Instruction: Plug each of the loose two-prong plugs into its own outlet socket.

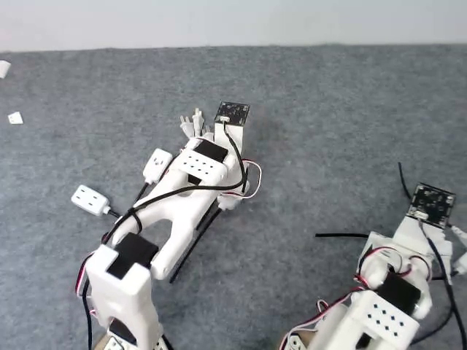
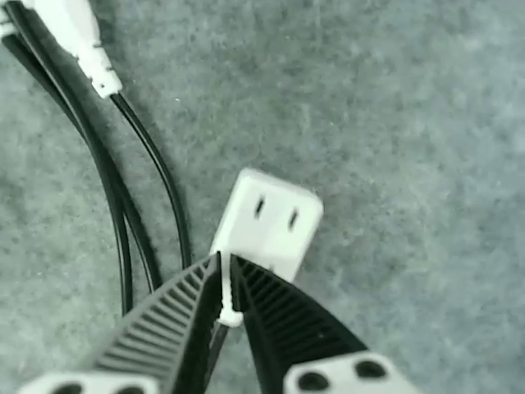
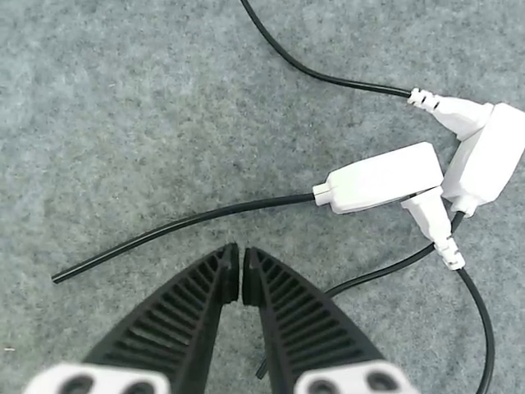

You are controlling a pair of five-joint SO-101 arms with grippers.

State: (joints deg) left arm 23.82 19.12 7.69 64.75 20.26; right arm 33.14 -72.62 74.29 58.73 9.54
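The left gripper [image 2: 225, 271] is clamping down on the thin white neck at the back of a socket [image 2: 271, 217], with its jaws all but meeting around that neck. The socket is lying just past the fingertips on the grey carpet [image 2: 426, 123], its two slots facing up. A few black cords [image 2: 123, 213] are running along one side of the jaws, and farther out on that side a white plug [image 2: 82, 37] is lying at the end of one of them. In the high view, pronged plugs [image 1: 191, 125] are sitting just beside the head of the left arm. A second socket [image 1: 157, 166] is lying back alongside that arm's wrist, and a third socket [image 1: 90, 199] is lying farther out to the same side. The right gripper [image 3: 240, 263] is hanging over bare carpet with its jaws pressed together and gripping nothing. A loose black cord [image 3: 180, 226] is crossing just ahead of its tips. That cord is leading off to a bunch of white connectors [image 3: 381, 180] lying ahead and to one side, well apart from the fingertips.
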